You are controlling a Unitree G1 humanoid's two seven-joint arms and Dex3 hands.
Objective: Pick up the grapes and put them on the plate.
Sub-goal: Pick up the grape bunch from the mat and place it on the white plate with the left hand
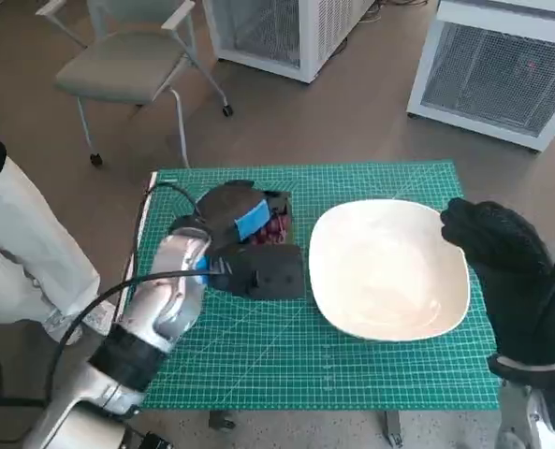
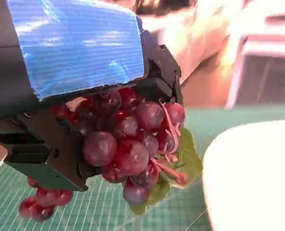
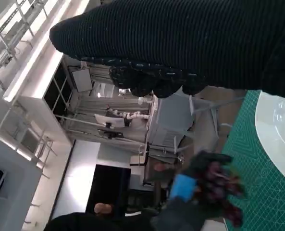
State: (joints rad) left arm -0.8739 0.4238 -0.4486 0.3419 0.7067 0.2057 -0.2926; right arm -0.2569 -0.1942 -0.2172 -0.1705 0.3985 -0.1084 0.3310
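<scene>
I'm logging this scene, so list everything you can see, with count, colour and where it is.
grapes: one bunch, dark red with a green leaf, held in the left robot hand
plate: one, white, on the mat's right half
cutting mat: one, green gridded, covering the table
chair: one, grey, beyond the table
cabinets: two, white, vented, on the floor behind
person: one, pale trousers, left of table
left robot hand: black, blue tape, gripping grapes
right robot hand: black glove, at the plate's right edge
</scene>
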